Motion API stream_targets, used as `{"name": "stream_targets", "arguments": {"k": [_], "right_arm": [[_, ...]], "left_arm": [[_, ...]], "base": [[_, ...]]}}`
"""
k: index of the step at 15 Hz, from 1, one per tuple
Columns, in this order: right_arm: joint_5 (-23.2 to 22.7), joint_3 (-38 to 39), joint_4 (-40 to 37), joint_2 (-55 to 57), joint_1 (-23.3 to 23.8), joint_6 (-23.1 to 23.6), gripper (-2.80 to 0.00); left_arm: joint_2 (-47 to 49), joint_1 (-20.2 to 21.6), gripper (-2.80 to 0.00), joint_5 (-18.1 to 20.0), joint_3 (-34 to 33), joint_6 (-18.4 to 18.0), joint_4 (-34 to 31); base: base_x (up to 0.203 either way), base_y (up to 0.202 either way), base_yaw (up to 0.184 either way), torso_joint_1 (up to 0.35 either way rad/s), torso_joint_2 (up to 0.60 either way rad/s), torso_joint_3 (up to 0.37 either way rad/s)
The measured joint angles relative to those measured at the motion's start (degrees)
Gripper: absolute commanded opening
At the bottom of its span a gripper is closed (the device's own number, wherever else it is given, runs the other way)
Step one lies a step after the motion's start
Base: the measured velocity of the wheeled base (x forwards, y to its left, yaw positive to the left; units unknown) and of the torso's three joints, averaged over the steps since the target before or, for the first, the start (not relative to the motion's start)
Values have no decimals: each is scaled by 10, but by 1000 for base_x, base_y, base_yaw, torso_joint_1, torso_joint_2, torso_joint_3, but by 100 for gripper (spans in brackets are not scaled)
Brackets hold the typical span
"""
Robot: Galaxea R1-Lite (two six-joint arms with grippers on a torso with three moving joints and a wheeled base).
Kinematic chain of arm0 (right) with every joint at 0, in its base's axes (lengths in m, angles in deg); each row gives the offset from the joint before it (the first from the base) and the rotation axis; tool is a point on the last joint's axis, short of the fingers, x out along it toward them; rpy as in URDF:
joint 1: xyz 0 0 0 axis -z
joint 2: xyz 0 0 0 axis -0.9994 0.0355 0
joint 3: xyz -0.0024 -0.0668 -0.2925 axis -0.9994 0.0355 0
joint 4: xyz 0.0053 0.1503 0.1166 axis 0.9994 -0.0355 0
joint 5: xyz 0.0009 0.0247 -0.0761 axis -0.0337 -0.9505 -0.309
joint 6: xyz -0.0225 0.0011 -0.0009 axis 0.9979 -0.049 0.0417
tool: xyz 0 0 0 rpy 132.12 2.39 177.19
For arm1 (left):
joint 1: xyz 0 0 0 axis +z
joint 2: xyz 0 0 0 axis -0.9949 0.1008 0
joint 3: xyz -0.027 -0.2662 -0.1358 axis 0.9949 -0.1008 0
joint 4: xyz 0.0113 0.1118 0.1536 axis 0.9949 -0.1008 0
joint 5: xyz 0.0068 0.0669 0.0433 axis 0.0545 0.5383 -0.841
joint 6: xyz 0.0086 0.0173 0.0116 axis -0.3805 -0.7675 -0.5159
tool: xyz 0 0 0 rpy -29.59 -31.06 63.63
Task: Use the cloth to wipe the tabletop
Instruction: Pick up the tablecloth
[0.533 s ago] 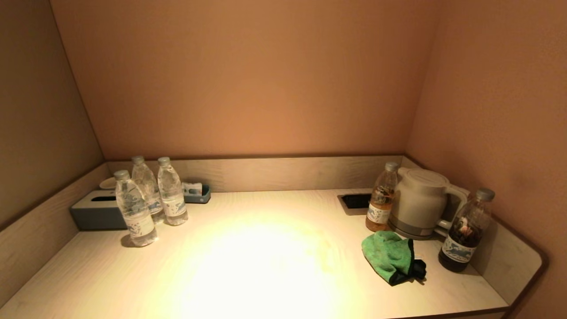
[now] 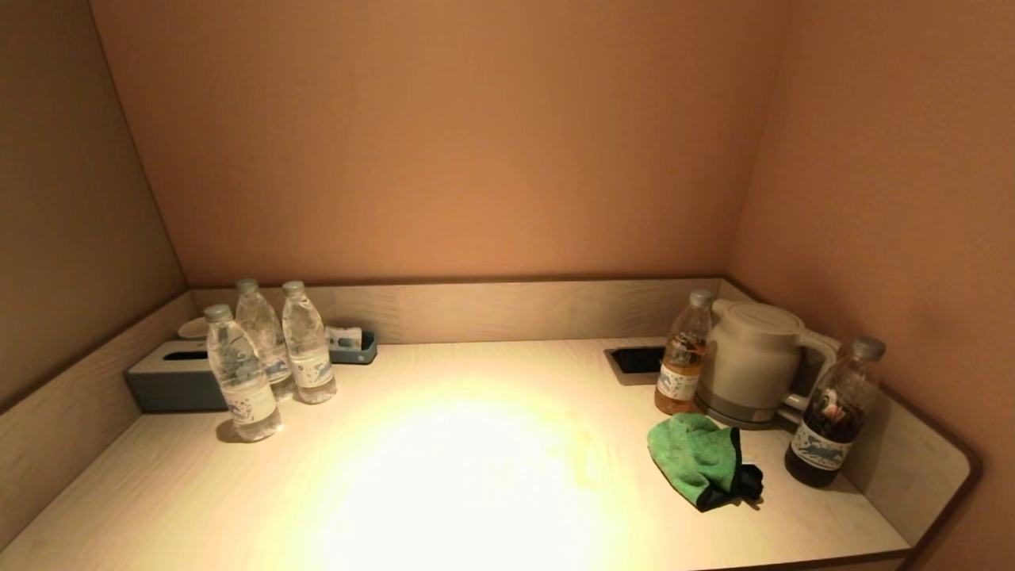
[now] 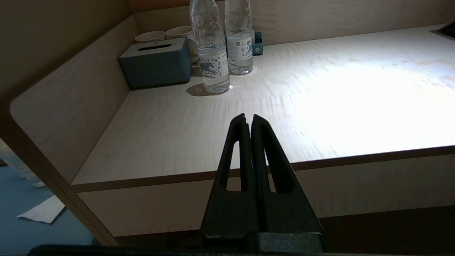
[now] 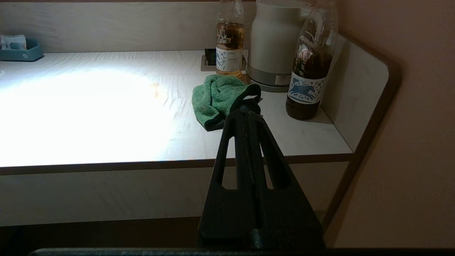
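A crumpled green cloth (image 2: 698, 458) with a black edge lies on the light wooden tabletop (image 2: 476, 476) at the right, in front of the kettle. It also shows in the right wrist view (image 4: 213, 97). Neither gripper shows in the head view. My right gripper (image 4: 247, 109) is shut and empty, held off the table's front edge, pointing toward the cloth. My left gripper (image 3: 248, 119) is shut and empty, held off the front edge at the left side of the table.
Three clear water bottles (image 2: 270, 357), a grey-blue tissue box (image 2: 170, 381) and a small tray (image 2: 353, 345) stand at the back left. A white kettle (image 2: 749, 361), an amber bottle (image 2: 682, 353) and a dark bottle (image 2: 833, 412) stand at the right. A raised rim borders the table.
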Motion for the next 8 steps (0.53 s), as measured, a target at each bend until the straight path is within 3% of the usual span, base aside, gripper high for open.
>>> {"name": "stream_targets", "arguments": {"k": [5, 8], "right_arm": [[2, -9, -13, 0, 0, 16, -280], [0, -86, -39, 21, 0, 30, -280]], "left_arm": [[0, 0, -280, 0, 0, 0, 0], [0, 0, -280, 0, 0, 0, 0]], "base": [[0, 0, 0, 0, 0, 0], [0, 0, 0, 0, 0, 0]]}}
